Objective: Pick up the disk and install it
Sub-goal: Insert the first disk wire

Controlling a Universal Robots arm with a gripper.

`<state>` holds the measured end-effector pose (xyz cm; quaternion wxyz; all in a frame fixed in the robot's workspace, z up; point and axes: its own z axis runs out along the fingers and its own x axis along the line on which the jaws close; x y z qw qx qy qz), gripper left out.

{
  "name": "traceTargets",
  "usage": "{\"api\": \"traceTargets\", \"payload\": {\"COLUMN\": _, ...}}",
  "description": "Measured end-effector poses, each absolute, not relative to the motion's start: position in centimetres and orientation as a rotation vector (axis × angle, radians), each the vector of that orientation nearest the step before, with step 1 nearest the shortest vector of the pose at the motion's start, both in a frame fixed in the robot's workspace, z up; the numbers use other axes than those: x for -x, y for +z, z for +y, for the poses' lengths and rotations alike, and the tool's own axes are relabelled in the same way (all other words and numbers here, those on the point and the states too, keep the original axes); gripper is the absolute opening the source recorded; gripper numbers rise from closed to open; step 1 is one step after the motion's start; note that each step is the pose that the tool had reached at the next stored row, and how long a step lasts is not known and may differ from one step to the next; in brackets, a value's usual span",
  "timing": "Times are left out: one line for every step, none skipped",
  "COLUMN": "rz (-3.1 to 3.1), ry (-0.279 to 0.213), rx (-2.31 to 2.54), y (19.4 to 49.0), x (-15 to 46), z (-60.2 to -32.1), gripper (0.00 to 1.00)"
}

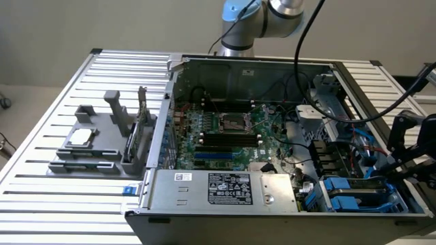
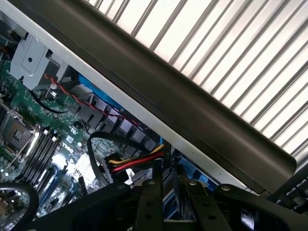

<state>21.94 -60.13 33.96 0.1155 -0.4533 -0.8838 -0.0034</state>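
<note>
The disk (image 1: 360,187) is a flat silver drive in a blue plastic carrier. It lies low in the drive bay at the front corner of the open computer case (image 1: 272,217), on the exterior view's right. My black gripper (image 1: 393,172) reaches down to its outer edge from over the case wall. In the wrist view, the gripper (image 2: 169,199) has its two fingers (image 2: 150,202) close together. A narrow blue and dark edge of the disk (image 2: 169,185) sits between them. Most of the disk is hidden below the fingers there.
A long grey box with a white sticker (image 1: 228,189) fills the case front. The green motherboard (image 1: 225,132) lies behind it, and loose red, yellow and black cables (image 2: 130,163) run close to the bay. A grey fixture holding a small square chip (image 1: 81,137) stands on the slatted table (image 1: 61,214).
</note>
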Motion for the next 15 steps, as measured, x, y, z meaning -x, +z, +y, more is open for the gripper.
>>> {"api": "traceTargets", "payload": {"rz": -2.588, "ry": -0.014, "rx": 1.327, "y": 33.94, "x": -21.92, "z": -60.12, "gripper": 0.25}}
{"api": "traceTargets", "payload": {"rz": -2.588, "ry": -0.016, "rx": 1.326, "y": 33.93, "x": -21.91, "z": -60.10, "gripper": 0.25}}
{"api": "traceTargets", "payload": {"rz": -2.587, "ry": -0.017, "rx": 1.326, "y": 33.92, "x": -21.90, "z": -60.09, "gripper": 0.25}}
{"api": "traceTargets", "payload": {"rz": -2.587, "ry": -0.018, "rx": 1.326, "y": 33.92, "x": -21.90, "z": -60.09, "gripper": 0.25}}
{"api": "traceTargets", "payload": {"rz": -2.587, "ry": -0.018, "rx": 1.326, "y": 33.90, "x": -21.89, "z": -60.08, "gripper": 0.25}}
{"api": "traceTargets", "payload": {"rz": -2.587, "ry": -0.018, "rx": 1.326, "y": 33.87, "x": -21.89, "z": -60.07, "gripper": 0.25}}
{"api": "traceTargets", "payload": {"rz": -2.587, "ry": -0.018, "rx": 1.326, "y": 33.83, "x": -21.89, "z": -60.06, "gripper": 0.25}}
{"api": "traceTargets", "payload": {"rz": -2.587, "ry": -0.018, "rx": 1.326, "y": 33.78, "x": -21.88, "z": -60.04, "gripper": 0.25}}
{"api": "traceTargets", "payload": {"rz": -2.587, "ry": -0.018, "rx": 1.326, "y": 33.72, "x": -21.88, "z": -60.01, "gripper": 0.25}}
{"api": "traceTargets", "payload": {"rz": -2.587, "ry": -0.018, "rx": 1.326, "y": 33.66, "x": -21.88, "z": -59.97, "gripper": 0.25}}
{"api": "traceTargets", "payload": {"rz": -2.587, "ry": -0.018, "rx": 1.326, "y": 33.61, "x": -21.88, "z": -59.93, "gripper": 0.25}}
{"api": "traceTargets", "payload": {"rz": -2.588, "ry": -0.018, "rx": 1.326, "y": 33.57, "x": -21.89, "z": -59.86, "gripper": 0.25}}
{"api": "traceTargets", "payload": {"rz": -2.587, "ry": -0.018, "rx": 1.326, "y": 33.53, "x": -21.89, "z": -59.80, "gripper": 0.25}}
{"api": "traceTargets", "payload": {"rz": -2.587, "ry": -0.018, "rx": 1.326, "y": 33.50, "x": -21.89, "z": -59.72, "gripper": 0.16}}
{"api": "traceTargets", "payload": {"rz": -2.587, "ry": -0.018, "rx": 1.326, "y": 33.49, "x": -21.89, "z": -59.64, "gripper": 0.16}}
